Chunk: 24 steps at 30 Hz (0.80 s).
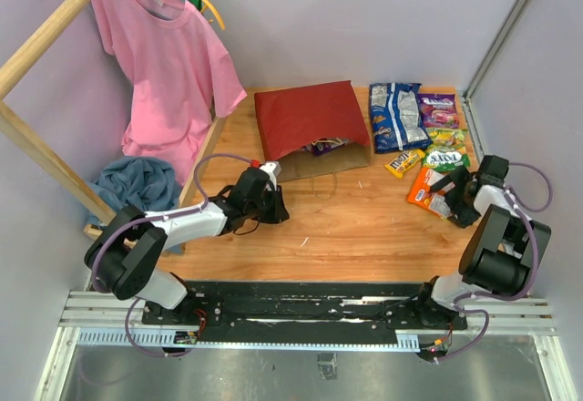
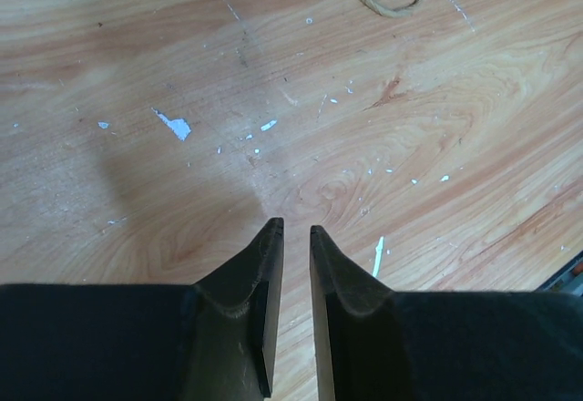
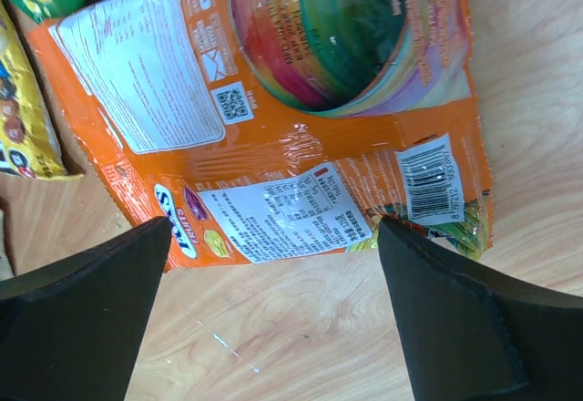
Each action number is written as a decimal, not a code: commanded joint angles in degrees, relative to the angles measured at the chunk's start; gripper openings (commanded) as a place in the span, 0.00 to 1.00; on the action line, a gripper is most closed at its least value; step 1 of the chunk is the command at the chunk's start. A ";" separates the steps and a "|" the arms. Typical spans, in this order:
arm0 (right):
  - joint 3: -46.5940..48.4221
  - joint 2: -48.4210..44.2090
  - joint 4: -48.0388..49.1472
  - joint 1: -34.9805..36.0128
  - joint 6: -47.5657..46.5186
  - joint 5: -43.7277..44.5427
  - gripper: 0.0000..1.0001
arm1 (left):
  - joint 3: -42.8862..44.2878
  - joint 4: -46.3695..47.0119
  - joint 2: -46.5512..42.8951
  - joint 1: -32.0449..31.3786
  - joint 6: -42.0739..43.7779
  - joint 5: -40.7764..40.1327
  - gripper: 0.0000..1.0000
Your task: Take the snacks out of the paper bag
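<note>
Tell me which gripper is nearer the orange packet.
Right. The right gripper hangs open over the orange packet; the left gripper is across the table, by the paper bag.

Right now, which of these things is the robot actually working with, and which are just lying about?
Part of the job: red paper bag; packet peeking from it; blue-white cookie bag; purple bag; yellow pack; green bag; orange bag.
Just lying about: pink shirt; blue cloth heap; wooden rack.
</note>
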 commanded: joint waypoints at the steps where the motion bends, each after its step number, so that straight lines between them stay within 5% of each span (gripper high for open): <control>1: -2.05 5.17 -0.31 -4.05 3.28 -1.01 0.98 | 2.19 -0.22 -1.88 0.60 0.80 -0.89 0.23; 15: -1.58 5.32 -0.50 -7.99 10.10 0.64 0.98 | 4.52 -1.05 -1.49 0.60 2.35 -0.72 0.25; 24: -2.77 -18.07 -0.64 5.78 4.47 6.58 0.99 | 5.20 -0.06 -1.73 0.60 1.19 -0.49 0.29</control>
